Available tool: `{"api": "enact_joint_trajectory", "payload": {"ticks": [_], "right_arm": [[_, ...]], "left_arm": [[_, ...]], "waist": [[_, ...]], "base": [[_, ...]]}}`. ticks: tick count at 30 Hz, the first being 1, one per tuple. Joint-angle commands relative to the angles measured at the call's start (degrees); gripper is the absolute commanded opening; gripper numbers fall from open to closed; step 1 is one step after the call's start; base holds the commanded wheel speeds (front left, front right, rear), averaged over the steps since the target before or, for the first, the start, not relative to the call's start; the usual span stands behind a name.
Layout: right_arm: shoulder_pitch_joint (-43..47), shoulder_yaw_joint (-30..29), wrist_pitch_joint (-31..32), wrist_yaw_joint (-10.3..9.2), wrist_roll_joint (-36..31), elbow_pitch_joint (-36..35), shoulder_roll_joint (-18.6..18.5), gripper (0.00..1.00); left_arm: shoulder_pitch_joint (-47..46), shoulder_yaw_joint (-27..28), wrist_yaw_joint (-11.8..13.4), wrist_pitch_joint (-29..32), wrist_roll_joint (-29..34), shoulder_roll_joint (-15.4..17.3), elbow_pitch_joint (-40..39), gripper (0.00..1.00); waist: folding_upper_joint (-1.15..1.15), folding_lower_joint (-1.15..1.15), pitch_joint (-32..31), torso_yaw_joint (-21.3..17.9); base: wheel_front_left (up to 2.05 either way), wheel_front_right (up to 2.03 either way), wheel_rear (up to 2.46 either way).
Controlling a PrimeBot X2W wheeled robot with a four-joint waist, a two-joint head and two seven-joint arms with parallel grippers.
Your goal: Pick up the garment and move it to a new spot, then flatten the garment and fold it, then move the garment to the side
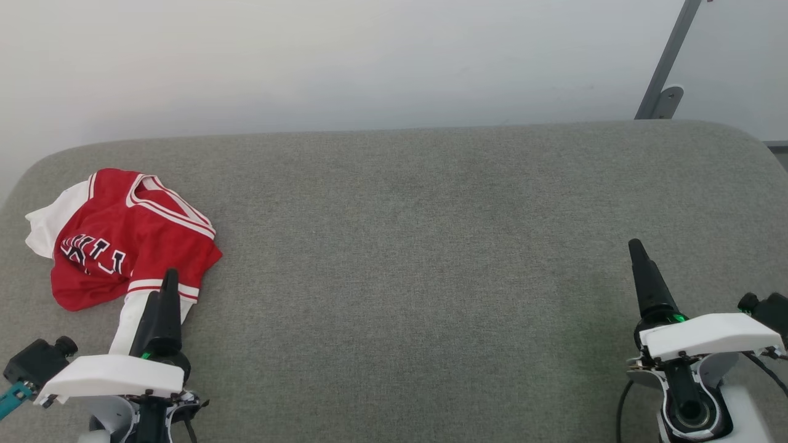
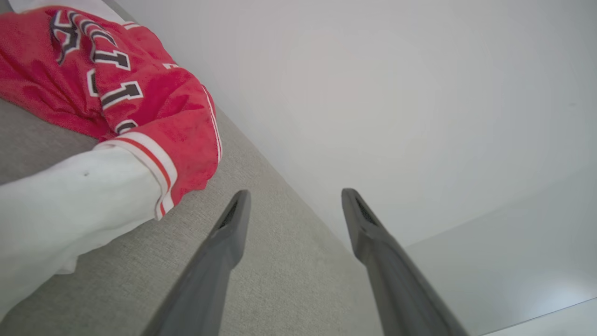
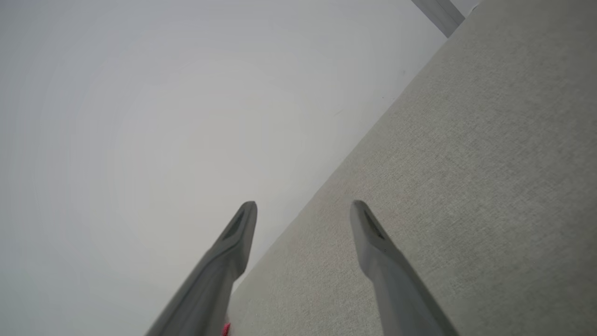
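The shirt (image 1: 123,240) lies crumpled at the far left of the grey surface (image 1: 431,258), with one white sleeve trailing toward the robot. The left hand (image 2: 294,198) is empty, fingers apart, just beside that sleeve. The right hand (image 3: 303,207) is empty, fingers apart, well apart from the shirt.

It looks like a plain robot test room: a grey fabric-covered surface (image 1: 431,246) against a plain white wall (image 1: 308,61), a grey metal post (image 1: 668,61) behind.
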Motion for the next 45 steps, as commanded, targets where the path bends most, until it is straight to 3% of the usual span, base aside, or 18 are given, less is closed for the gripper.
{"api": "enact_joint_trajectory", "payload": {"ticks": [1,18,28,45], "right_arm": [[-2.04,0.16,-0.74,0.00,-2.65,-0.48,-0.45,1.00],[-3.13,2.51,-4.04,0.00,-29.60,-0.19,-1.91,1.00],[-3.51,1.67,-5.58,0.00,-38.03,0.39,-1.21,1.00],[-1.72,-0.42,-8.20,0.00,-49.61,0.37,-0.22,1.00]], "left_arm": [[-0.59,0.02,0.30,-0.72,2.89,0.79,-1.13,1.00],[0.51,-2.54,2.35,-4.01,20.48,2.71,-0.27,1.00],[1.04,-3.60,3.55,-5.56,26.49,3.59,0.51,1.00],[1.98,-3.79,2.47,-8.17,35.48,3.99,1.97,1.00]], "waist": [[0.00,0.00,-0.04,0.04],[0.00,0.00,-0.10,0.24],[0.00,0.00,-0.10,0.33],[0.00,0.00,-0.10,0.51]], "base": [[0.00,0.00,0.00],[0.00,0.00,0.00],[0.00,0.00,0.00],[0.00,0.00,0.00]]}}
